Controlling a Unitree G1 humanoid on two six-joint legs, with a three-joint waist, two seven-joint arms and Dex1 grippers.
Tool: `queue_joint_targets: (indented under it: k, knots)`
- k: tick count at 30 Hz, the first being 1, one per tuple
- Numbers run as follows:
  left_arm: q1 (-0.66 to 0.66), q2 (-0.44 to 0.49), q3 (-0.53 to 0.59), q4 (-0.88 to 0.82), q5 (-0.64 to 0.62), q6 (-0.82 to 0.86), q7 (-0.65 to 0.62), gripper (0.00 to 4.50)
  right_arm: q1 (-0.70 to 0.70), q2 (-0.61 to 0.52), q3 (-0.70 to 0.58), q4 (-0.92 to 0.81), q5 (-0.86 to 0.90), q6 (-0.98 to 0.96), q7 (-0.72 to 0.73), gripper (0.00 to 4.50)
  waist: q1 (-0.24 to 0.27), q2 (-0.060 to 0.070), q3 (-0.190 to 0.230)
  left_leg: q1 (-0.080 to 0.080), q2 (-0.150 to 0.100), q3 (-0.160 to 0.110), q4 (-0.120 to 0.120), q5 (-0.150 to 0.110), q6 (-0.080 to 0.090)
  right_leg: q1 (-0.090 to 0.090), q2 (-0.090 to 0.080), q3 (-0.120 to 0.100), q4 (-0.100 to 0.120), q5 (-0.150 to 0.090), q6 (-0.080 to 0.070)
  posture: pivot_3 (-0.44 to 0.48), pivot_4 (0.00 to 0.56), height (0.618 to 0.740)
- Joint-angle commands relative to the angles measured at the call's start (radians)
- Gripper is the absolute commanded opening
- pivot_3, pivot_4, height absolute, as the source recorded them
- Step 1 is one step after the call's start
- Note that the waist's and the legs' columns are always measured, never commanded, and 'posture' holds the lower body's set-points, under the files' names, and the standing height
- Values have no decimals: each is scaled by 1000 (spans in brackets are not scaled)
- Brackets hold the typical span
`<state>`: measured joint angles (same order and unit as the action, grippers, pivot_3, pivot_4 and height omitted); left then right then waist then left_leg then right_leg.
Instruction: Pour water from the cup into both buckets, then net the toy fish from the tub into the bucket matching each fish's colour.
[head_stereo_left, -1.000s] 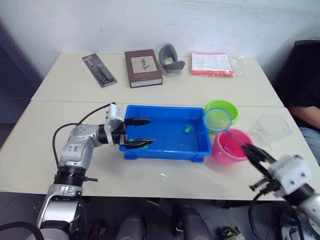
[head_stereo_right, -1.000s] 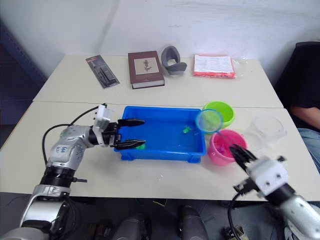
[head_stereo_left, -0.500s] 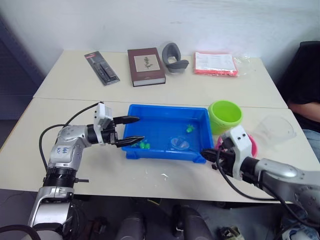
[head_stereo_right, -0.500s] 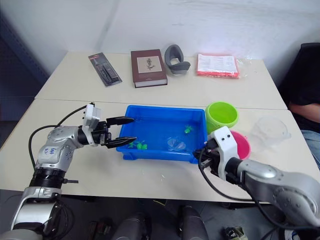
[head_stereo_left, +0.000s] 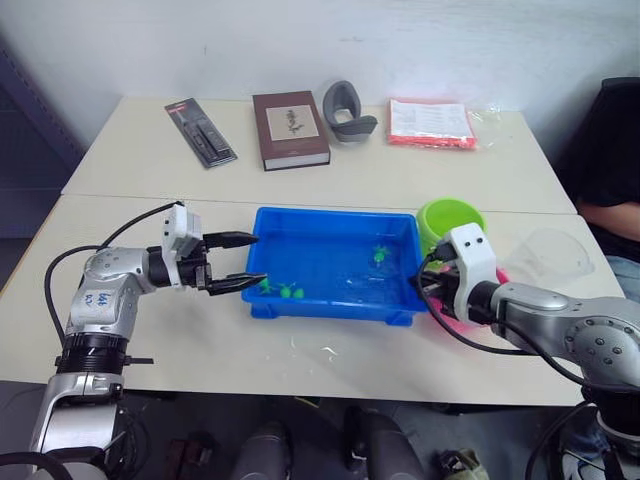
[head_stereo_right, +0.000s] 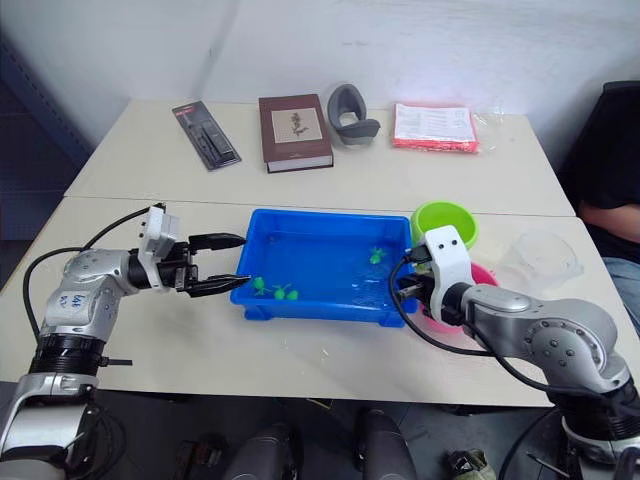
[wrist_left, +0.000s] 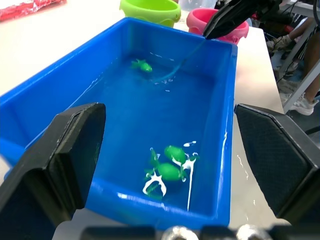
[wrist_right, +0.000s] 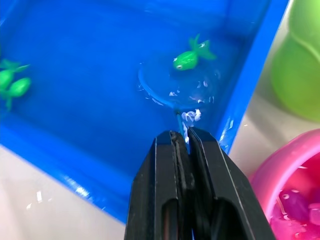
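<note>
The blue tub (head_stereo_left: 331, 214) holds water and green toy fish: one near its far right (head_stereo_left: 380, 254) and three by its front left (head_stereo_left: 276, 291). My right gripper (wrist_right: 186, 141) is shut on the net's thin handle at the tub's right end. The net hoop (wrist_right: 156, 98) lies under the water, right beside the single green fish (wrist_right: 190, 59). Behind that gripper stand the lime green bucket (head_stereo_left: 450, 216) and the pink bucket (head_stereo_right: 486, 276), which holds pink fish (wrist_right: 295, 206). The clear cup (head_stereo_left: 556, 254) stands at the far right. My left gripper (head_stereo_left: 258, 258) is open at the tub's left rim.
Along the back of the table lie a black package (head_stereo_left: 200, 132), a brown book (head_stereo_left: 290, 130), a grey curved object (head_stereo_left: 346, 110) and a red packet (head_stereo_left: 430, 124). A person in dark clothes sits at the right edge (head_stereo_left: 612, 160).
The net came down from above the buckets into the tub water and moved towards the far-right green fish. My left gripper drew back leftward to the tub's left rim.
</note>
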<state>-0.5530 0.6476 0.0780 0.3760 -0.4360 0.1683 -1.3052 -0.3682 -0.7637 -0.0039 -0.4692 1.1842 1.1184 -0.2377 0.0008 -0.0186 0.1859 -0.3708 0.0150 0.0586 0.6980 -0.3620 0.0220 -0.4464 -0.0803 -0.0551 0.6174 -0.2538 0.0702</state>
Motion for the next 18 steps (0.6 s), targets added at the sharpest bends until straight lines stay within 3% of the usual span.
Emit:
queue_joint_targets:
  k: [1, 7, 18]
  knots:
    - [-42, 15, 18, 6, -5, -3, -14, 4436, 3, -8, 22, -35, -169, -107, 106, 0, 2, 0, 0, 0, 0, 0, 0, 0, 1, 0, 0, 0, -1, 0, 1, 0, 150, 740]
    - [-59, 6, 9, 0, -2, 5, -10, 4436, 124, -33, 46, -120, -410, -338, 348, 0, 0, 0, 0, -1, -1, 2, 0, -3, 6, 0, 2, 1, -3, 1, 2, 0, 150, 740]
    - [-63, -9, 6, -16, -8, 19, -9, 4436, 457, -58, -96, -289, -670, -614, 563, 0, 6, 0, 0, 0, -2, 6, 1, -2, 5, 2, 2, 2, -7, 4, 8, 0, 150, 740]
